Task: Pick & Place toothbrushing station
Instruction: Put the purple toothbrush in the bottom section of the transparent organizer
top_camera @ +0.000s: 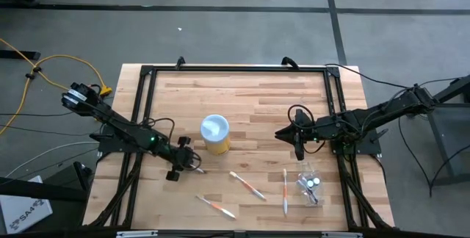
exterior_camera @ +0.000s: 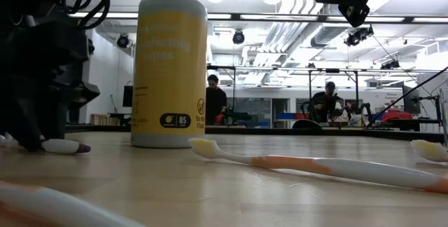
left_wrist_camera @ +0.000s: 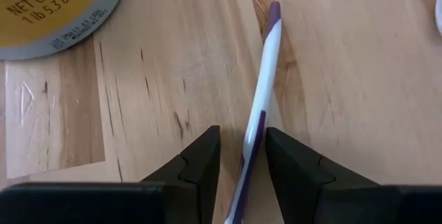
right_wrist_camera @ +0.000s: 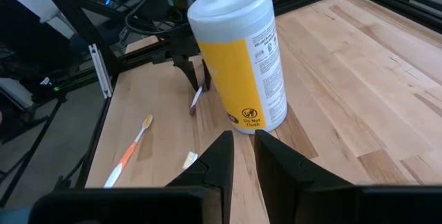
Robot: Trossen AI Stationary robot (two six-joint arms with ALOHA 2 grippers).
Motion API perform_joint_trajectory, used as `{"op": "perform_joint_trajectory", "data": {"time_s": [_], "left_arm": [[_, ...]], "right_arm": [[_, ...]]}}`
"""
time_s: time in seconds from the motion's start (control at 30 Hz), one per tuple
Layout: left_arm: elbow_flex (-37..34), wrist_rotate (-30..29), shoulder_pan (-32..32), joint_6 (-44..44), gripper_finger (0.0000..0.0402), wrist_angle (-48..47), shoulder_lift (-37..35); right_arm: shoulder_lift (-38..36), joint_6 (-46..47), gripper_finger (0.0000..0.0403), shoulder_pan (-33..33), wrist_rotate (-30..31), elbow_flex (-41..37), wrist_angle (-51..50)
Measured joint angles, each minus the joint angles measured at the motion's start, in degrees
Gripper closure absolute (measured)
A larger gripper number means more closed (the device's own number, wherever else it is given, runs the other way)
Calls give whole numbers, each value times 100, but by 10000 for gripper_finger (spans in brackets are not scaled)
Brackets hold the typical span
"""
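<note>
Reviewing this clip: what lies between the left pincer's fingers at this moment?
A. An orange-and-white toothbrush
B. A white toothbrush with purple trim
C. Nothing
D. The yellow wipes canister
B: in the left wrist view the white toothbrush with purple trim runs between the fingers of the left pincer on the table, while the yellow wipes canister stands apart from it.
</note>
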Motion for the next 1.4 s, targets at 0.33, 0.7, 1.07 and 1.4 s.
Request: {"op": "perform_joint_trajectory", "data": {"time_s": [0.33, 0.7, 1.07, 1.4], "left_arm": [[58, 135, 0, -186, 288, -253, -1], [442, 442, -9, -166, 288, -1093, -39], [689, 770, 258, -89, 288, -1499, 22], [798, 752, 424, -58, 288, -1669, 586]], "right_arm": [[0, 0, 350, 0, 0, 0, -2], [0, 0, 350, 0, 0, 0, -2], [0, 0, 350, -1, -1, 0, -2], [2, 0, 350, -1, -2, 0, -24]]}}
